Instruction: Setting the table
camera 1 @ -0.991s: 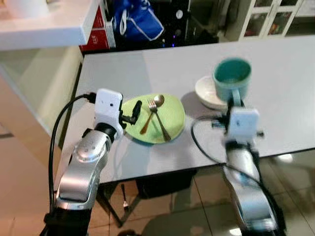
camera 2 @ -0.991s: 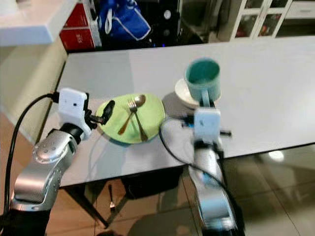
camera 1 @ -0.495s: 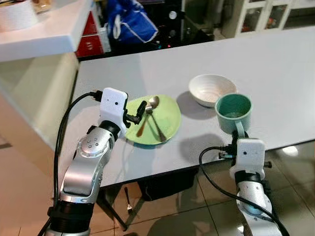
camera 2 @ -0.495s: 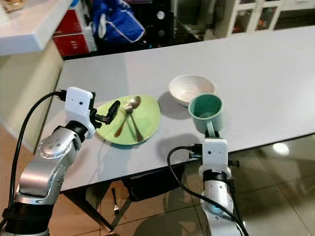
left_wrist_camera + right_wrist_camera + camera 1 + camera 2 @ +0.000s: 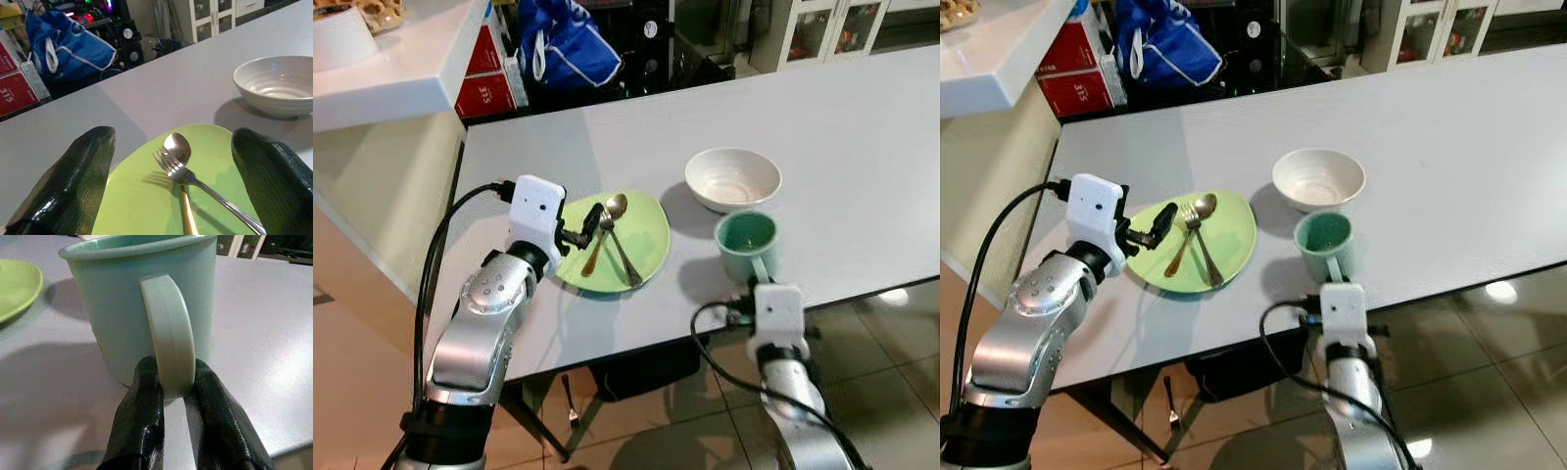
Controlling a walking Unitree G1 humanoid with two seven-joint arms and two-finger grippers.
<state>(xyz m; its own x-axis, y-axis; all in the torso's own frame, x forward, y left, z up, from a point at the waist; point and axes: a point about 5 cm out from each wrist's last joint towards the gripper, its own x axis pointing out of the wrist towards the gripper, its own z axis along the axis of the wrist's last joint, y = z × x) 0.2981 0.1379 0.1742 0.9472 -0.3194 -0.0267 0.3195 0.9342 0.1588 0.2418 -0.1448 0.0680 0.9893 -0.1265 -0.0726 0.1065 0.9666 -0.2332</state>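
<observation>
Near the table's front edge, the right gripper pinches the green mug's handle, the mug standing below the bowl. It looks placed; letting go comes next. The left gripper gapes over the plate.

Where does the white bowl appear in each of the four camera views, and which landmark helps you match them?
Left eye view: white bowl right of centre, behind the green mug.
Right eye view: centre, right of the green plate.
Left wrist view: right edge, beyond the plate.
Right wrist view: just a sliver at the top edge, behind the mug's rim.
Shared landmark: the green plate, in all four.
</observation>
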